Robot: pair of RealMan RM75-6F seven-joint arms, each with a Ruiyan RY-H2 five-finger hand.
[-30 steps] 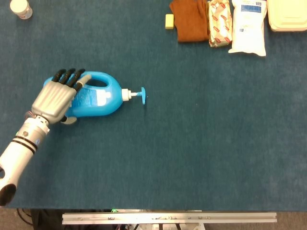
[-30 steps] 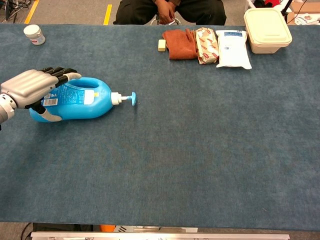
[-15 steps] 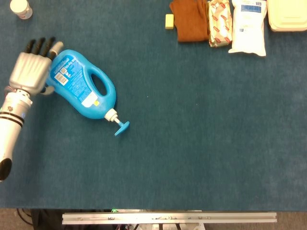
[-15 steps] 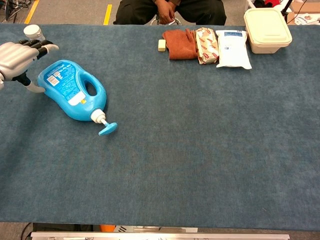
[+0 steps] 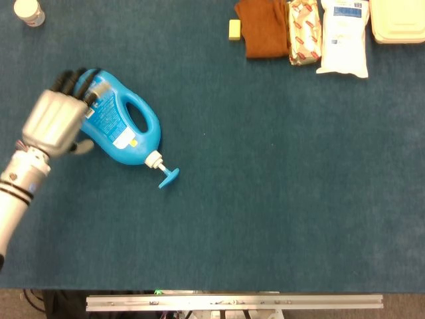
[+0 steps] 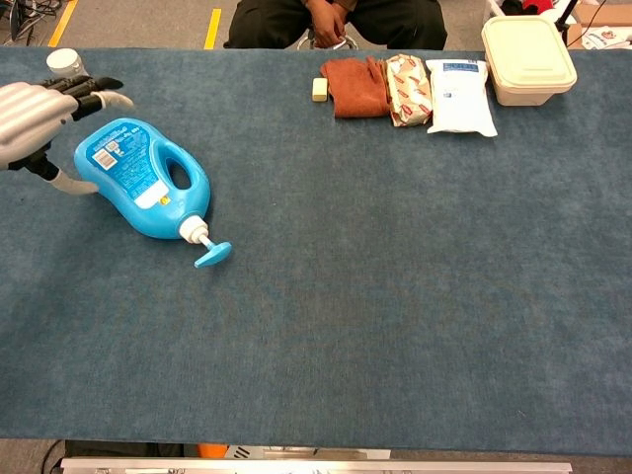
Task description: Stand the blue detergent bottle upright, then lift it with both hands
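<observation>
Bottle [image 5: 118,123] has stopped swinging, pump toward five o'clock, unraised; your left hand [image 5: 56,119], fingers spread and empty, has returned over its base.

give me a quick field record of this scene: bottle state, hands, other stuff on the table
bottle: blue detergent bottle lying on its side, pump pointing toward the robot
left hand: left hand at the bottle's base end, not visibly gripping it
right hand: not in view
far edge: small white jar, brown cloth, white packet, cream lidded box
surface: blue table
</observation>
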